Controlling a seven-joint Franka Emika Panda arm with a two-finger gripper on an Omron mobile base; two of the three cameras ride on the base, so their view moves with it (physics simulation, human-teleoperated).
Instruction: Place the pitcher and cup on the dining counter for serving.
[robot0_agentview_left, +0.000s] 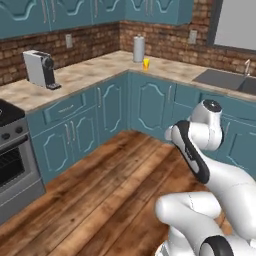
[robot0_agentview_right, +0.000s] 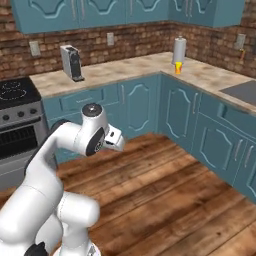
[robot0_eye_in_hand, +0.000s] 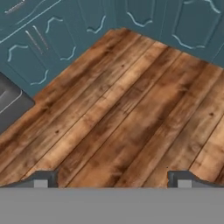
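Observation:
The small yellow cup (robot0_agentview_left: 146, 63) (robot0_agentview_right: 178, 67) stands on the corner of the kitchen counter, right in front of a grey metal cylinder with a knob top (robot0_agentview_left: 139, 47) (robot0_agentview_right: 179, 50). The pitcher and the dining counter are out of view. My gripper (robot0_eye_in_hand: 112, 179) hangs over the wooden floor, far from the cup and above counter height. It is open, its two dark fingertips (robot0_eye_in_hand: 43, 178) stand wide apart, and nothing is between them. In the right base view the hand (robot0_agentview_right: 115, 140) juts from the folded arm.
A marbled L-shaped counter (robot0_agentview_left: 85, 75) (robot0_agentview_right: 130, 70) over teal cabinets wraps the corner. On it stands a coffee machine (robot0_agentview_left: 40, 68) (robot0_agentview_right: 72, 62). A sink (robot0_agentview_left: 225, 80) lies to the right and a stove (robot0_agentview_left: 10, 150) (robot0_agentview_right: 17, 115) to the left. Open wooden floor (robot0_eye_in_hand: 131, 109) lies between.

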